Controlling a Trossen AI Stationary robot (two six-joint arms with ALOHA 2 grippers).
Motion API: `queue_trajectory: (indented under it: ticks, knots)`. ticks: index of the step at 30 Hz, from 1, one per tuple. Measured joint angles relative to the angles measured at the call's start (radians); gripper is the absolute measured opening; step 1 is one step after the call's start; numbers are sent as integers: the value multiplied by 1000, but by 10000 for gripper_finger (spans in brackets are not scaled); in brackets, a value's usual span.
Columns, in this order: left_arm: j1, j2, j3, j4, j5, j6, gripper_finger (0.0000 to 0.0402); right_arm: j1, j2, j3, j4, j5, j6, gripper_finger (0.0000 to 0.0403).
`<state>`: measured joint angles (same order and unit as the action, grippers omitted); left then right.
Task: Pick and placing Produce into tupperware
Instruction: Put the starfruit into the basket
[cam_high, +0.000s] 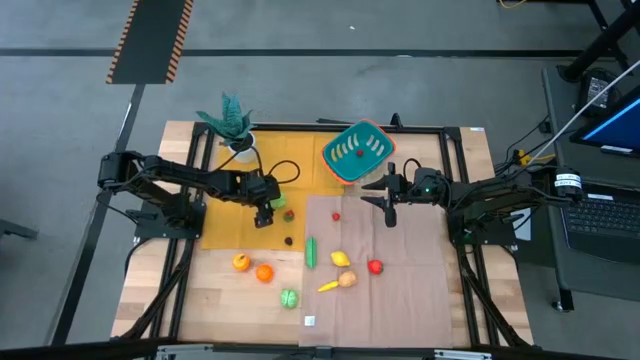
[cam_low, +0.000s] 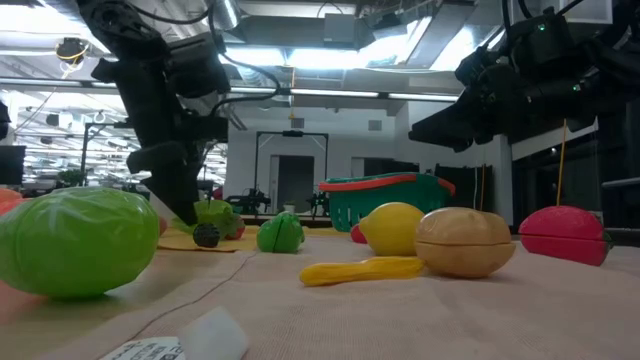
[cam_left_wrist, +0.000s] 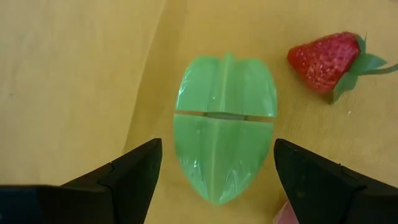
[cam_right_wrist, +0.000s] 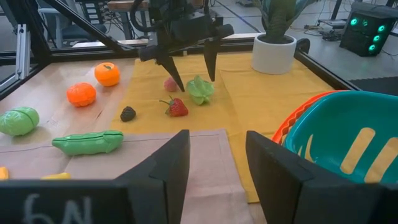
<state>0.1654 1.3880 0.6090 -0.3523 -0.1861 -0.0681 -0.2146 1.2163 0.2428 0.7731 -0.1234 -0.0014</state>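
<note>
Left wrist view: my left gripper (cam_left_wrist: 214, 171) hangs over green fruit (cam_left_wrist: 224, 124), fingers spread either side, ready for grasp. Strawberry (cam_left_wrist: 326, 59) beside. Farther, right gripper (cam_high: 388, 203) half-open, empty, near teal tub (cam_high: 356, 152).

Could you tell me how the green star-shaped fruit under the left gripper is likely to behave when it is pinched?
The green fruit looks glossy, so probably slippery. A seam crosses its middle, so it might split in two. Its ridged sides should resist rolling.
</note>
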Motion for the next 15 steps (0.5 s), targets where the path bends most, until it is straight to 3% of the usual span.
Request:
queue_trajectory:
  ticks: [15]
  knots:
    - [0, 87, 0, 73, 0, 26, 302, 0, 0, 0, 2, 0, 0, 158]
